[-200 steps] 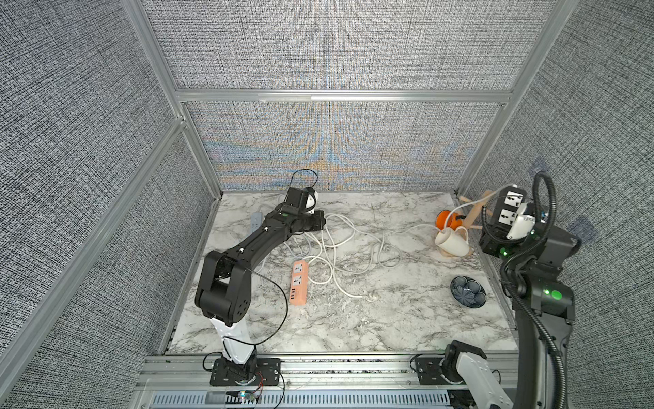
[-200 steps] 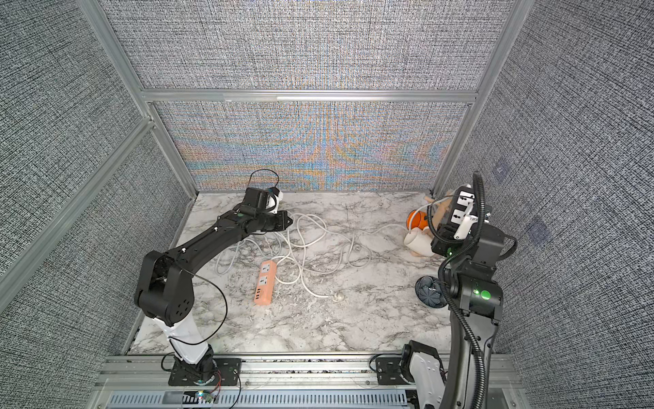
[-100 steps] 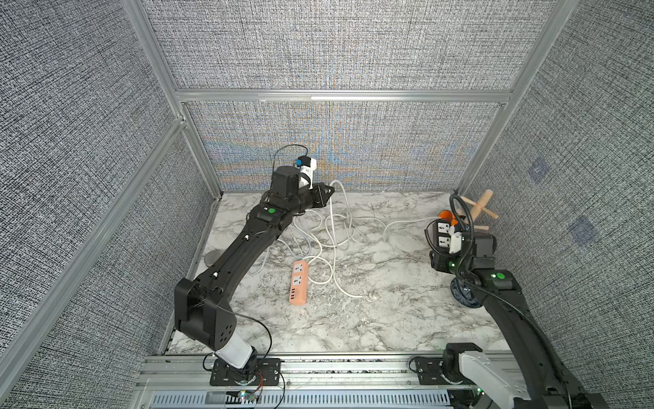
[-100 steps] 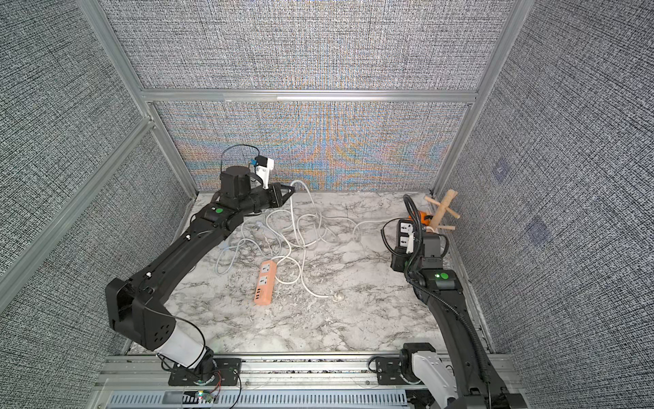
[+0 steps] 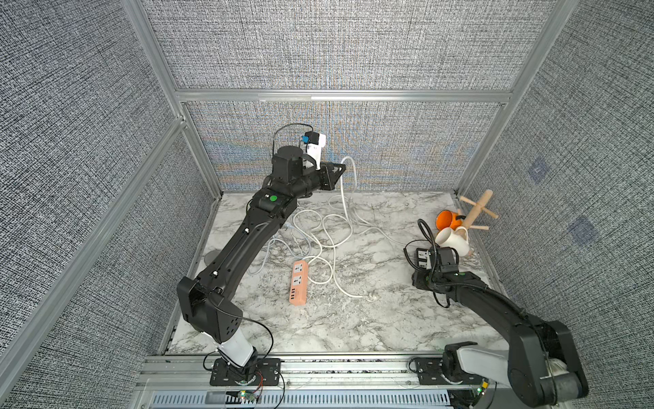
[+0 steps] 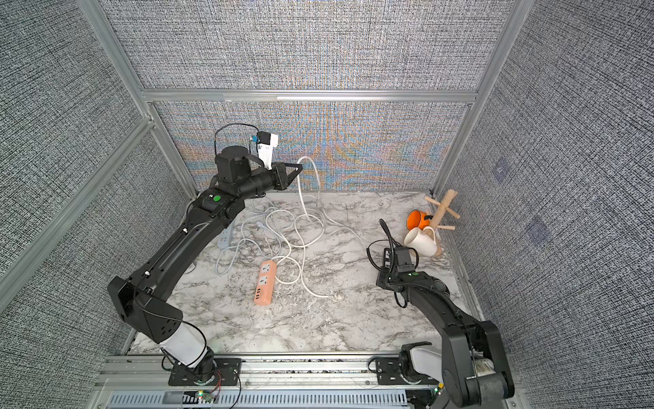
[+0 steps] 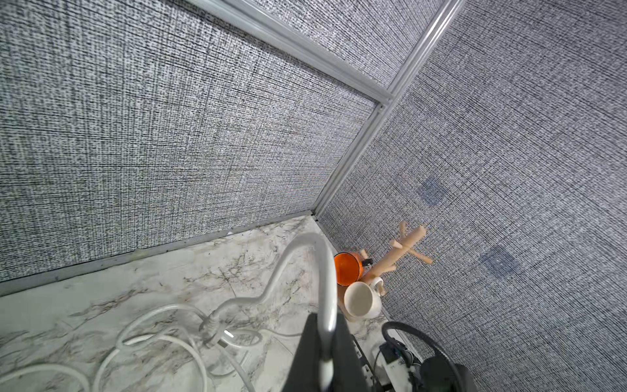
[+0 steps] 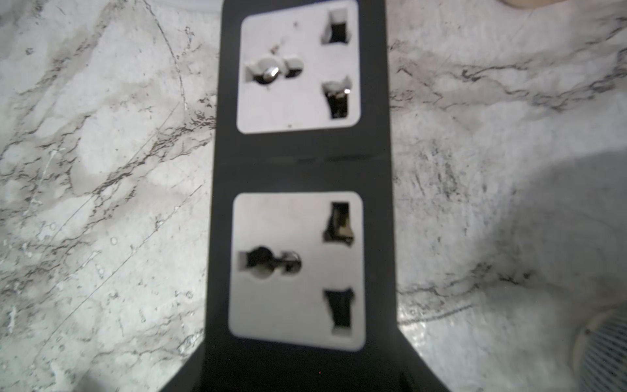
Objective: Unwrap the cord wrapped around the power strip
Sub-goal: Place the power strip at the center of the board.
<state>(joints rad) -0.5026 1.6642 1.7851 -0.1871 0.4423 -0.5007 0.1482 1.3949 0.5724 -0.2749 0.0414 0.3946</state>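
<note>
White mug (image 5: 450,241) just beside black strip (image 5: 422,257)

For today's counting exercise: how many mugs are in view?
2. An orange mug is beside the wooden stand at the far right. A white mug is just in front of it, nearer the camera. No others show, though some may be hidden.

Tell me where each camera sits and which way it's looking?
Top views: high at the front, looking down at the marble table; both arms show.
Left wrist: on the raised left arm, facing the far right corner; left tool pinches white cord.
Right wrist: on the low right arm, looking down at the black power strip in the right tool.
Shared: top views and left wrist both show the orange mug.
</note>
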